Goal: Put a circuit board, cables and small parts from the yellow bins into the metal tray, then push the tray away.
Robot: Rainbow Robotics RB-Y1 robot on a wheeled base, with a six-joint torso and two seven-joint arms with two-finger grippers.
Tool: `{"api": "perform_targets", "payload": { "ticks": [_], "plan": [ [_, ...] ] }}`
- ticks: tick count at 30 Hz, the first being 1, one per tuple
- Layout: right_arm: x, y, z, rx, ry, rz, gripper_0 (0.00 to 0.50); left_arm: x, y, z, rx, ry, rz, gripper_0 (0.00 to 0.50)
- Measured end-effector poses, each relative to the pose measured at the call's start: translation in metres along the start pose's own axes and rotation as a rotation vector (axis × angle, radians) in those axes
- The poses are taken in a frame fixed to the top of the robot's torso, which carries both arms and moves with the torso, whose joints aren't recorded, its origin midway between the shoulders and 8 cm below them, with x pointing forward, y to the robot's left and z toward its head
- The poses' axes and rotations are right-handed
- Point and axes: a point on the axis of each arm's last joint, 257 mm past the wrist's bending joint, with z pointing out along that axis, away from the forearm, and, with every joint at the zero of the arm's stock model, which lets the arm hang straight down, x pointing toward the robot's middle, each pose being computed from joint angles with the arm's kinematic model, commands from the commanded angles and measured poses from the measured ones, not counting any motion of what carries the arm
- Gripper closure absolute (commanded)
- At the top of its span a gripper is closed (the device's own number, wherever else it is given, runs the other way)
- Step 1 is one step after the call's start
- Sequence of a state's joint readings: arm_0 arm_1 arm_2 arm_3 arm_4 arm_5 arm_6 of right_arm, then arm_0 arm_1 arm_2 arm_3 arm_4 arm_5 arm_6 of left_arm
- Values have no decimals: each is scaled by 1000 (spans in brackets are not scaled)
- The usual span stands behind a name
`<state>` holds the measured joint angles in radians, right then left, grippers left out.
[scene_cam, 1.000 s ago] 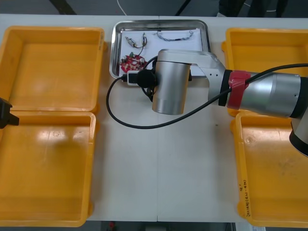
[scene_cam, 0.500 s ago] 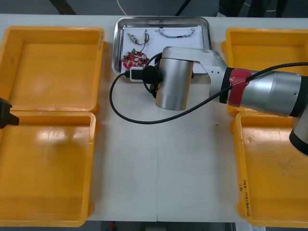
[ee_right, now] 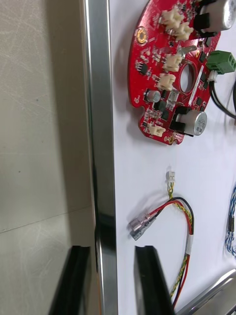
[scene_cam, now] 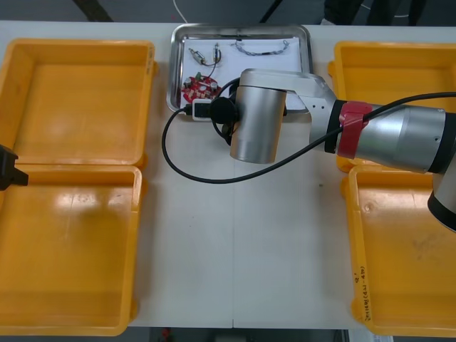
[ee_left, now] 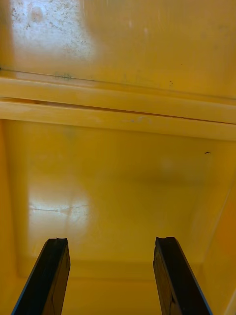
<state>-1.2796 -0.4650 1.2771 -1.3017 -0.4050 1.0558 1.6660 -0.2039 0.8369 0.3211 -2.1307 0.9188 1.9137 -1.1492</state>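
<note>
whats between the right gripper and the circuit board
The red and yellow cable, on the metal tray's white floor, lies between the right gripper and the red circuit board; the right wrist view shows it.

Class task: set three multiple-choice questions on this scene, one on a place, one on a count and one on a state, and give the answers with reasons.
1. Where is the right gripper?
A) over a yellow bin
B) at the metal tray's rim
C) at the table's near edge

2. How many yellow bins are there?
A) two
B) three
C) four

3. How does the left gripper stand?
A) open
B) shut on a cable
C) shut on nothing

Answers:
1 B: in the right wrist view the rim runs right by it, with the red circuit board farther on inside the tray.
2 C: the front view shows two at each side.
3 A: its fingers stand wide apart over a bare yellow floor.
</note>
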Motion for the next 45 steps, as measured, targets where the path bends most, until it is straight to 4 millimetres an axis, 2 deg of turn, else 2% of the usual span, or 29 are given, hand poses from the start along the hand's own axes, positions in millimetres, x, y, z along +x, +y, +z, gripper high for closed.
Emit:
{"api": "perform_targets", "payload": {
  "ticks": [5,9,17,27,31,39,45],
  "plan": [
    [0,1,0,-4,-1,2,0,0,0,0,0,0,0,0],
    [-3,9,-2,-49,-3,22,0,0,0,0,0,0,0,0],
    [7,15,-19,-121,80,48,0,0,0,0,0,0,0,0],
    [-1,14,-73,-188,128,90,0,0,0,0,0,0,0,0],
    [6,13,-97,-246,155,165,0,0,0,0,0,0,0,0],
    [33,18,-145,-318,226,243,0,0,0,0,0,0,0,0],
    [23,13,-169,-324,112,419,0,0,0,0,0,0,0,0]
  ]
}}
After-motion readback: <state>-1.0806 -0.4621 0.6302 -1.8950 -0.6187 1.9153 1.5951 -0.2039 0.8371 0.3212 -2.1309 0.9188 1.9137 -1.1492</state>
